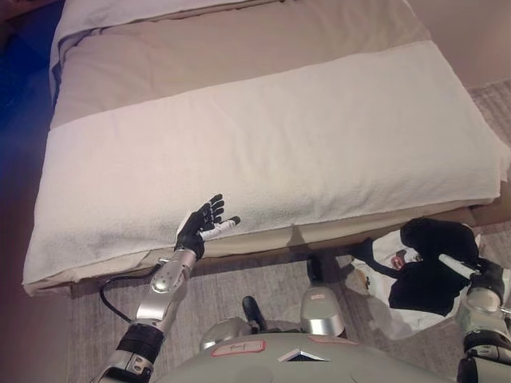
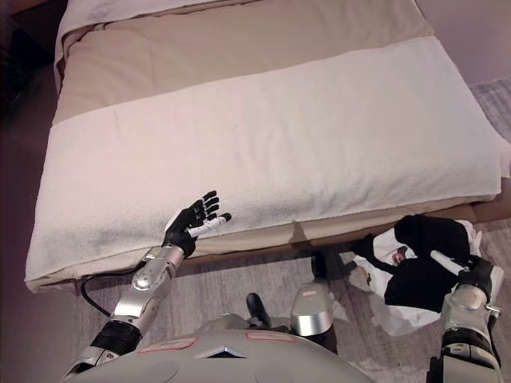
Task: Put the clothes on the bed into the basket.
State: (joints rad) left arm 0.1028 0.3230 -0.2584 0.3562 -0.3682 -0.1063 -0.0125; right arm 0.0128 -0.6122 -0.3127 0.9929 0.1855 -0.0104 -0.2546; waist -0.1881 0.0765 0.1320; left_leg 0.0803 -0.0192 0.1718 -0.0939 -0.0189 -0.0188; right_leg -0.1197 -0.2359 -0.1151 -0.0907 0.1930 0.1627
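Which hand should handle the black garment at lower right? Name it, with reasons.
Right. The right hand is against the black garment beside the bed's corner; the left hand is open at the bed's near edge, far from it, holding nothing.

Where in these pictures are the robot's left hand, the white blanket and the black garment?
left hand (image 1: 201,227), left eye view, on the palm.
white blanket (image 1: 263,152), left eye view, on its middle.
black garment (image 2: 423,275), right eye view, on its dark cloth.

Black clothes (image 1: 427,275) are lying crumpled in a white basket (image 1: 383,315). The basket is sitting on the floor, just off the bed's (image 1: 263,136) near right corner.
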